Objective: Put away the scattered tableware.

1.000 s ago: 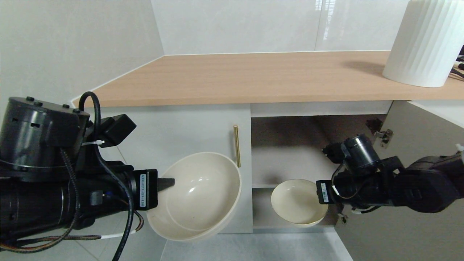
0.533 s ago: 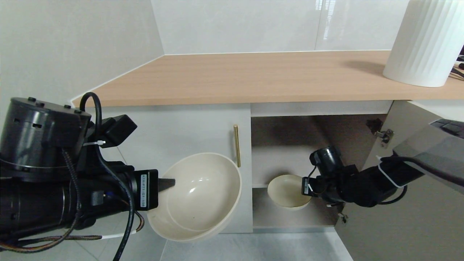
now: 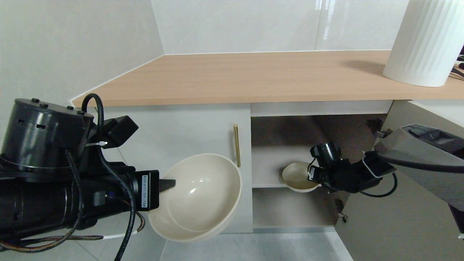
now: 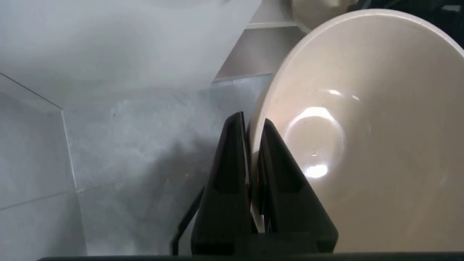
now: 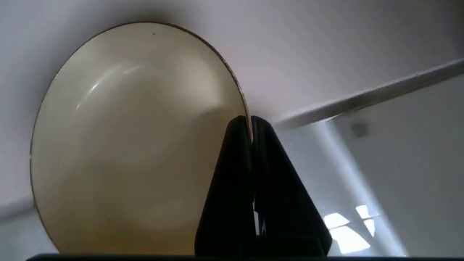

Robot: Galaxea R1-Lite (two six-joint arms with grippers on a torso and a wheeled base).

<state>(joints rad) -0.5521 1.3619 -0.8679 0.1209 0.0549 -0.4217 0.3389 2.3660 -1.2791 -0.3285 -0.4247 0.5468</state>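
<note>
Right gripper point(image 3: 314, 175) with the small bowl point(image 3: 298, 176) now farther inside the cabinet point(image 3: 290, 130), at the shelf point(image 3: 266, 168)

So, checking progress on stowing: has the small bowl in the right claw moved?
Yes: the small bowl came down from in front of the cabinet shelf edge to its level, going deeper inside.

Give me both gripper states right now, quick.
Left gripper: shut on the rim of the large bowl.
Right gripper: shut on the rim of the small bowl, at the cabinet shelf.
</note>
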